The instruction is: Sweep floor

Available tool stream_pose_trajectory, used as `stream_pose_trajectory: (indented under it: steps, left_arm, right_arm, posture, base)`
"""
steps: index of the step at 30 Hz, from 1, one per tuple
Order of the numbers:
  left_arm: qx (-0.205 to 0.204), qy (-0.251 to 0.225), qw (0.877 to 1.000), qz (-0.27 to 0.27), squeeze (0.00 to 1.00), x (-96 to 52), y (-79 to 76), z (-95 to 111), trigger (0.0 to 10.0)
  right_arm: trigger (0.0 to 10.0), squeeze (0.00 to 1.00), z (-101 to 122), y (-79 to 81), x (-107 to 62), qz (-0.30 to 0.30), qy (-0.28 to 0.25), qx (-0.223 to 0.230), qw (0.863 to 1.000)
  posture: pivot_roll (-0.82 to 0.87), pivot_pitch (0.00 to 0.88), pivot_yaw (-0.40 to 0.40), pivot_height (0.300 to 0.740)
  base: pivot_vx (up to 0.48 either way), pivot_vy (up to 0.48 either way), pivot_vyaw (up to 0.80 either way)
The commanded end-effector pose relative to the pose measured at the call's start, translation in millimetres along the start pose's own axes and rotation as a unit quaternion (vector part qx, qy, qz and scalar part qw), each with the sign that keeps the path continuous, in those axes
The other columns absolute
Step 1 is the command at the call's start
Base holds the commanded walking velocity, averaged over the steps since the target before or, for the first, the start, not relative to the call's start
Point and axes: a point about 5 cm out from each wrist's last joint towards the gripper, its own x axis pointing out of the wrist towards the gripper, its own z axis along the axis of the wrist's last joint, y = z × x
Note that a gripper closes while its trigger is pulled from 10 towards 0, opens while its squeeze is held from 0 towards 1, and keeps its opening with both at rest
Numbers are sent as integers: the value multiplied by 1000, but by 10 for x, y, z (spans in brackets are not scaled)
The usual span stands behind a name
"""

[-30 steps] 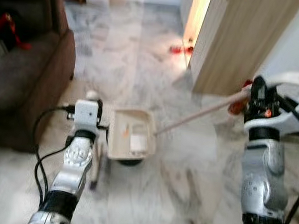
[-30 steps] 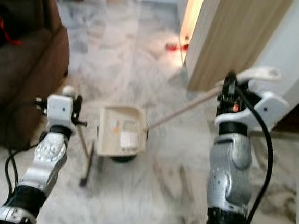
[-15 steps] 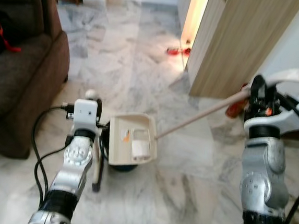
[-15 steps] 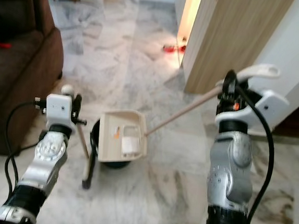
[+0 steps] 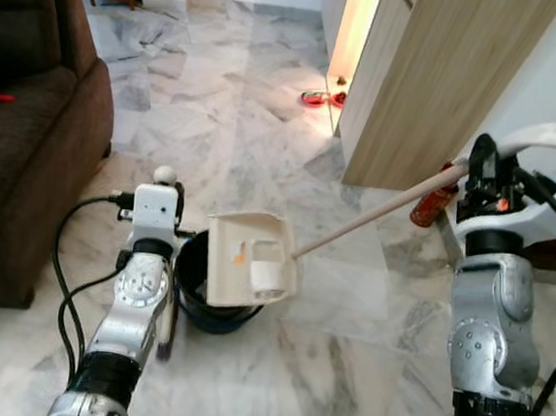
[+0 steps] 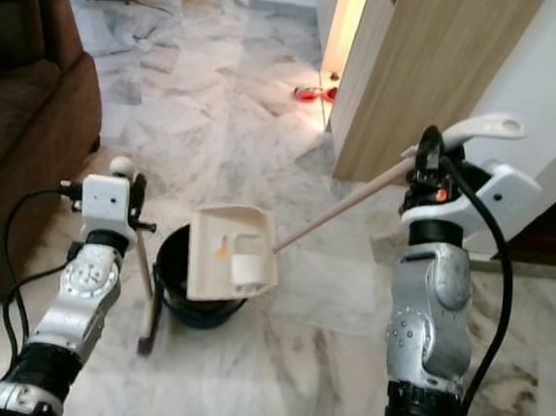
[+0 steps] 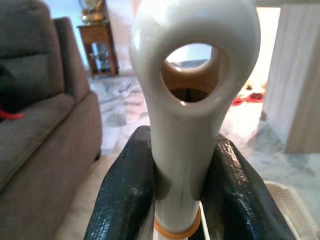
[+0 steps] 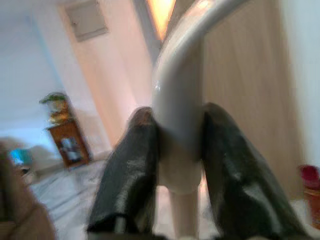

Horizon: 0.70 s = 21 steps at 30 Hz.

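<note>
No readable text anywhere: the cream dustpan (image 5: 251, 259) carries a pale sticker and an orange mark, but both are too blurred to make out.

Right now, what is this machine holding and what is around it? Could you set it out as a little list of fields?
left pincer: shut on the broom handle, held upright
right pincer: shut on the dustpan handle
dustpan: cream, tilted over the bin, white patch inside
bin: dark round one on the floor, under the dustpan
floor: grey-white marble
sofa: brown, on the robot's left
wooden panel: ahead on the right, red object at its foot
</note>
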Motion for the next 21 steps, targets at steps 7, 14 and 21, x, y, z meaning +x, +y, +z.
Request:
stream_pose_trajectory:
  steps: [7,14,21]
  left_arm:
    - [-1,-32,999,-7,0,13,-51,128,10000]
    - [0,-32,999,-6,0,17,-38,128,10000]
    - [0,-32,999,-4,0,18,-41,128,10000]
  right_arm:
    - [10000,0,202,62,36,14,-46,13,999]
    - [10000,0,206,81,38,17,-47,13,999]
    - [10000,0,222,132,31,26,-47,16,998]
  posture:
    - [90,93,-66,740]
    - [90,93,-66,740]
    - [89,100,-70,740]
  base:
    - [298,0,0]
    - [43,0,0]
    - [0,0,0]
